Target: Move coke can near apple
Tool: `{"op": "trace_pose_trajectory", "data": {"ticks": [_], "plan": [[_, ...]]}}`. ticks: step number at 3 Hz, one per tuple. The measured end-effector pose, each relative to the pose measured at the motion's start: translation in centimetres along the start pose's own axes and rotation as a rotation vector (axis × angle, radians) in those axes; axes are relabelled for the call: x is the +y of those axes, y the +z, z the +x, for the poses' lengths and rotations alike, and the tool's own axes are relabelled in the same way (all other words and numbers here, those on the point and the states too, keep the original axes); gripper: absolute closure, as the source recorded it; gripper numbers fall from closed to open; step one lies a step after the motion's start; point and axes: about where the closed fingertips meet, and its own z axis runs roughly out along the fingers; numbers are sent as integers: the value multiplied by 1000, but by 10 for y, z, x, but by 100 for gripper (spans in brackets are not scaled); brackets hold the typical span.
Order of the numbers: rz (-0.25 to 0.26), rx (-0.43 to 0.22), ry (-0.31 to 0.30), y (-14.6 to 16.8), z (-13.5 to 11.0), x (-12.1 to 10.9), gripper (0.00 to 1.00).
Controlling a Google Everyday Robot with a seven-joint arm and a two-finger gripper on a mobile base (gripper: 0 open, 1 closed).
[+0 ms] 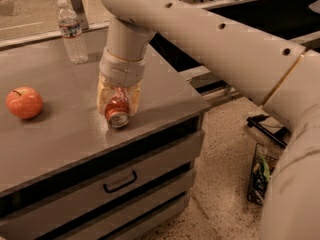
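The coke can lies on its side on the grey countertop, its silver end facing me, near the front right part of the top. My gripper reaches down from above and straddles the can, one finger on each side of it. The apple, red-orange with a short stem, sits at the left edge of the counter, well apart from the can and the gripper.
A clear plastic water bottle with a white cap stands at the back of the counter. The counter's front edge and right corner are close to the can. Drawers sit below. A bag of items lies on the floor at right.
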Motion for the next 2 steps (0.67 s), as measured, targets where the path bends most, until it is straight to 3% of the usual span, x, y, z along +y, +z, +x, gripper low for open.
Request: {"op": "trace_pose_trajectory", "data": {"ticks": [1, 2], "plan": [[4, 5, -1, 2, 2, -2, 100], [4, 8, -3, 2, 3, -2, 100]]}}
